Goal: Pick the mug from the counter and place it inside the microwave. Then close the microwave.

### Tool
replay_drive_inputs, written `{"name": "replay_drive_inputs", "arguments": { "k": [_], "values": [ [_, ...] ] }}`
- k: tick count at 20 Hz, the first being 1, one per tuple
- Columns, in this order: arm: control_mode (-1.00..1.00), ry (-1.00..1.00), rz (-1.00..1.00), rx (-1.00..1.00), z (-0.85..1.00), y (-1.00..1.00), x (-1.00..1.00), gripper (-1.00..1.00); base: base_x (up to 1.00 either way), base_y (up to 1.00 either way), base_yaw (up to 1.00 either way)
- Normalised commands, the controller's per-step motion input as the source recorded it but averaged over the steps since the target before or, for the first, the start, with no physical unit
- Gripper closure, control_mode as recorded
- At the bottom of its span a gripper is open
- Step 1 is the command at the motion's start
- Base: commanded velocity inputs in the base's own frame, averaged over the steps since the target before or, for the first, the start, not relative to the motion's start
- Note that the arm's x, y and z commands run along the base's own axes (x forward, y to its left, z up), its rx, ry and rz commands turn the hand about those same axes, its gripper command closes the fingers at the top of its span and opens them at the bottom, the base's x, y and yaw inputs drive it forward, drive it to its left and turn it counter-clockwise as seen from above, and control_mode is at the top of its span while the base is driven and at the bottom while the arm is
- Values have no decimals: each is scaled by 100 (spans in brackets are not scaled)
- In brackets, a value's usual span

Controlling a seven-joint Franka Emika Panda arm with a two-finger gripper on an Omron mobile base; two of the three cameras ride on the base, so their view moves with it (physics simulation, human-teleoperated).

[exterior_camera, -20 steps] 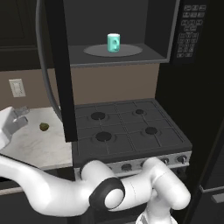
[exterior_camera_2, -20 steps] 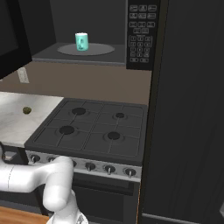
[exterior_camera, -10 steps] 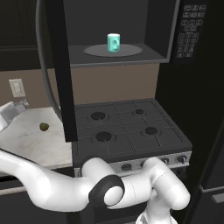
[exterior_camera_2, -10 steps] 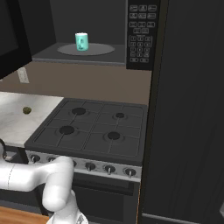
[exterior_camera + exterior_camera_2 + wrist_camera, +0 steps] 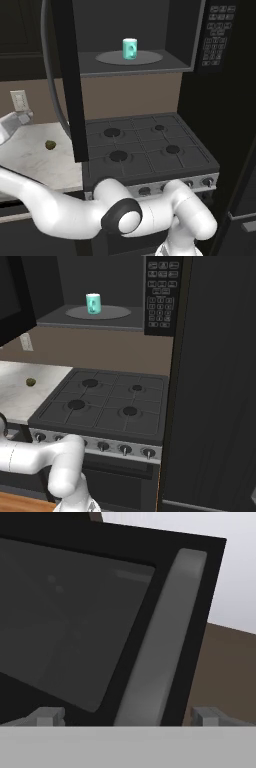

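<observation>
Gripper (image 5: 127, 717) open, jaws spread wide, nothing between them. Directly ahead of it in the hand view: the microwave door (image 5: 75, 622), with its curved grey handle (image 5: 160, 642) running from 1 o'clock down to 6 o'clock between the fingertips. Door stands swung open. Mug (image 5: 130, 49) upright on the turntable (image 5: 150, 57) inside the microwave (image 5: 200, 35), near its centre. Small olive lump (image 5: 50, 145) lies on the marble worktop (image 5: 30, 160), at 9 o'clock from the gas stovetop (image 5: 145, 150).

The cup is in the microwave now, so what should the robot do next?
Probably push the open door shut. The mug already stands on the turntable inside the microwave, and the open gripper faces the door's handle with nothing held.
</observation>
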Motion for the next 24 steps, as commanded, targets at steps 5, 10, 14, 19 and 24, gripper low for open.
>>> {"name": "replay_drive_inputs", "arguments": {
  "k": [5,10,14,19,24],
  "values": [
    [-100,-1,0,0,10,-9,0,-100,0,0,0],
    [-100,0,0,0,12,-12,0,-100,0,0,0],
    [-100,0,0,0,8,-25,2,-100,0,0,0],
    [-100,0,0,2,1,-40,6,-100,0,0,0],
    [-100,0,0,2,3,-46,4,-100,0,0,0]
  ]
}}
